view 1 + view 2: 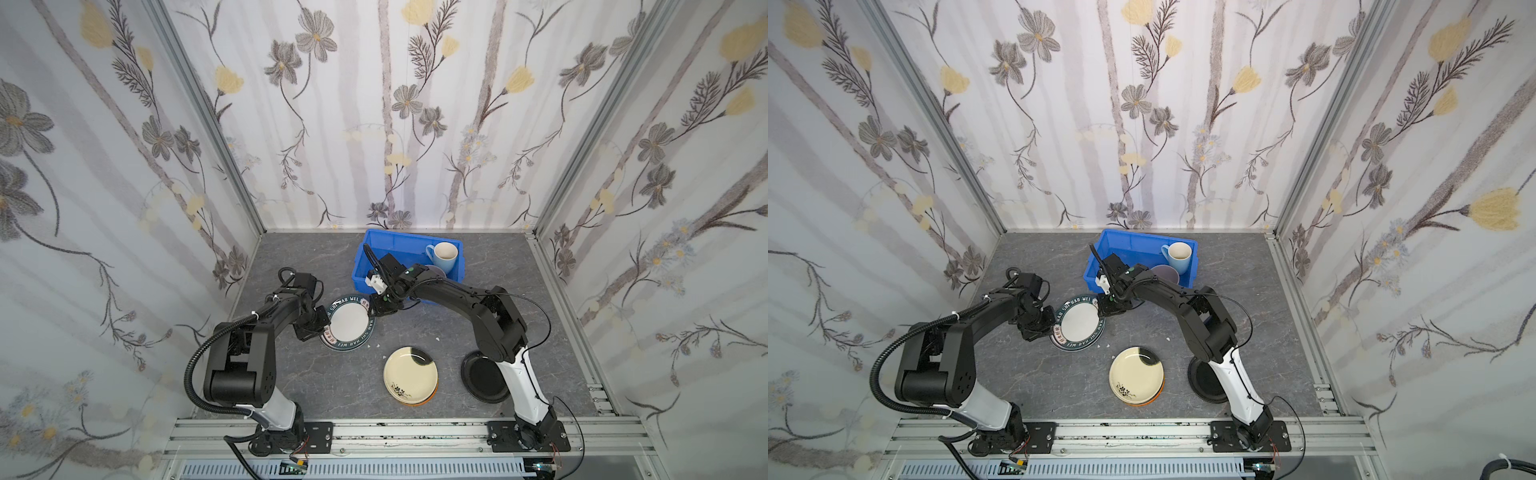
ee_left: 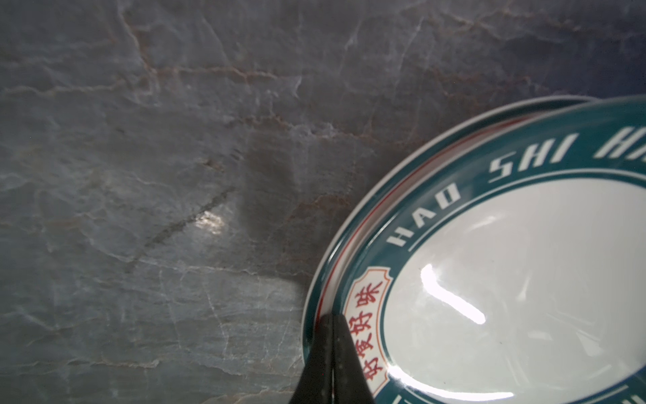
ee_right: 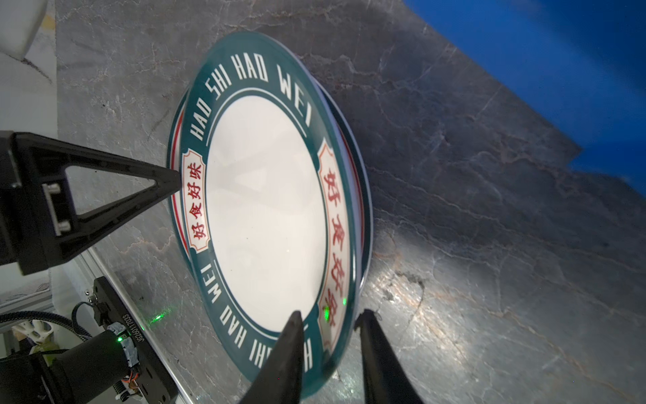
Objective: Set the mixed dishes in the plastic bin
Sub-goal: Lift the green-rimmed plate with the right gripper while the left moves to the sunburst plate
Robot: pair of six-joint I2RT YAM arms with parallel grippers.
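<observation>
Two white plates with dark lettered rims lie stacked at the table's centre left. The upper plate [image 1: 349,322] [image 1: 1077,322] [image 2: 524,280] [image 3: 265,217] is tilted off the lower plate [image 1: 343,347]. My left gripper [image 1: 326,322] [image 1: 1054,322] [image 2: 332,318] is shut, its tip wedged at the upper plate's left rim. My right gripper [image 1: 376,305] [image 1: 1102,305] [image 3: 328,316] is open and straddles the opposite rim. The blue plastic bin [image 1: 399,237] [image 1: 1133,235] [image 3: 559,52] behind holds a light blue mug [image 1: 442,254] [image 1: 1177,253] and a lilac bowl [image 1: 1165,272].
A cream plate [image 1: 409,374] [image 1: 1136,374] sits on an orange plate [image 1: 428,401] near the front middle. A glossy black plate [image 1: 482,378] lies to its right, partly under my right arm. Small white specks dot the grey marbled tabletop [image 1: 316,382].
</observation>
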